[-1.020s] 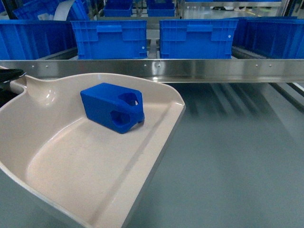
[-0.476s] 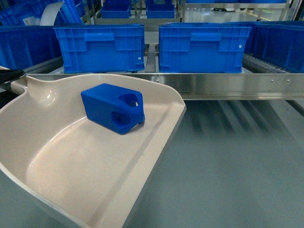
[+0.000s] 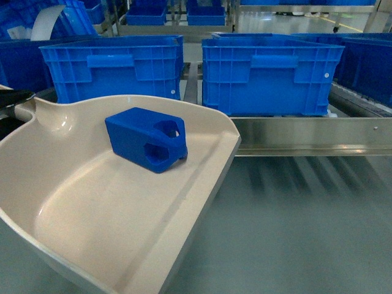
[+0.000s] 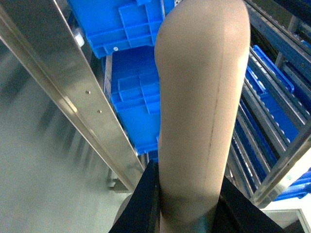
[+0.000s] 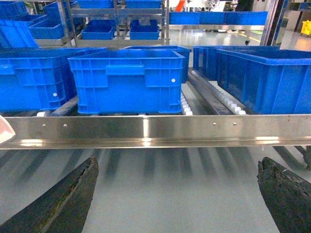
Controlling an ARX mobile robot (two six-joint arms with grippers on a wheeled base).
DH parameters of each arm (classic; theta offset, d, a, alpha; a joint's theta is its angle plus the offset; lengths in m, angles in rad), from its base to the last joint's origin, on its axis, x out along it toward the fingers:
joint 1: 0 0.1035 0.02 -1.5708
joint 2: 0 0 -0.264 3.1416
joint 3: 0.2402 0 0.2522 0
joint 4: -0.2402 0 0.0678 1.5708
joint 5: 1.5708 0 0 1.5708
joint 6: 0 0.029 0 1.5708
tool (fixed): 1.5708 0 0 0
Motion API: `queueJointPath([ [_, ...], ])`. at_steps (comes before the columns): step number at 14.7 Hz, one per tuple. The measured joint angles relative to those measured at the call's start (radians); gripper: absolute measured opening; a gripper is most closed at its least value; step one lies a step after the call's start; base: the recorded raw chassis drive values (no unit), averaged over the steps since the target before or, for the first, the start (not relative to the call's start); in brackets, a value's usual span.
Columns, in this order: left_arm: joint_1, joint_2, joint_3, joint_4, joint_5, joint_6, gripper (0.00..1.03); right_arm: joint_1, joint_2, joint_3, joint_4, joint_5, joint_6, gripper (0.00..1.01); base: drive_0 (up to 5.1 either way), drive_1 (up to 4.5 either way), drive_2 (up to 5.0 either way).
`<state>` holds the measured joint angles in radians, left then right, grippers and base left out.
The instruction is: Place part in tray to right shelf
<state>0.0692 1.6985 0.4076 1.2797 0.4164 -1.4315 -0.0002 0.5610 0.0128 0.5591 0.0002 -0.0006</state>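
The small blue part (image 3: pixel 147 139) lies on its side in the back half of the cream tray (image 3: pixel 79 214), which fills the lower left of the head view. My left gripper (image 4: pixel 189 194) is shut on the tray's stub handle (image 4: pixel 204 97), its black fingers (image 4: pixel 148 199) pressed to both sides. The right shelf's steel front rail (image 3: pixel 306 135) runs behind the tray's right rim. My right gripper (image 5: pixel 177 194) hangs open over the grey floor in front of that rail (image 5: pixel 146 128), with nothing between its fingers.
Two large blue crates (image 3: pixel 113 67) (image 3: pixel 269 73) stand side by side on the shelf behind the rail. White rollers (image 5: pixel 228 104) line a lane right of the nearer crate (image 5: pixel 126 80). More blue crates (image 5: pixel 262 77) fill neighbouring racks.
The shelf rail has dropped lower in the head view and the two crates have grown larger and nearer. Tray and part keep the same place in the view.
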Motion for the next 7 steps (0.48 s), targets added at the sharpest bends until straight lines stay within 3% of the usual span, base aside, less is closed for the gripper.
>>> queueJointPath([
  [7, 0.000, 0.001, 0.000, -0.002, -0.003, 0.000, 0.18, 0.000, 0.003, 0.000, -0.005, 0.000, 0.000, 0.98, 0.0, 4.29, -4.2],
])
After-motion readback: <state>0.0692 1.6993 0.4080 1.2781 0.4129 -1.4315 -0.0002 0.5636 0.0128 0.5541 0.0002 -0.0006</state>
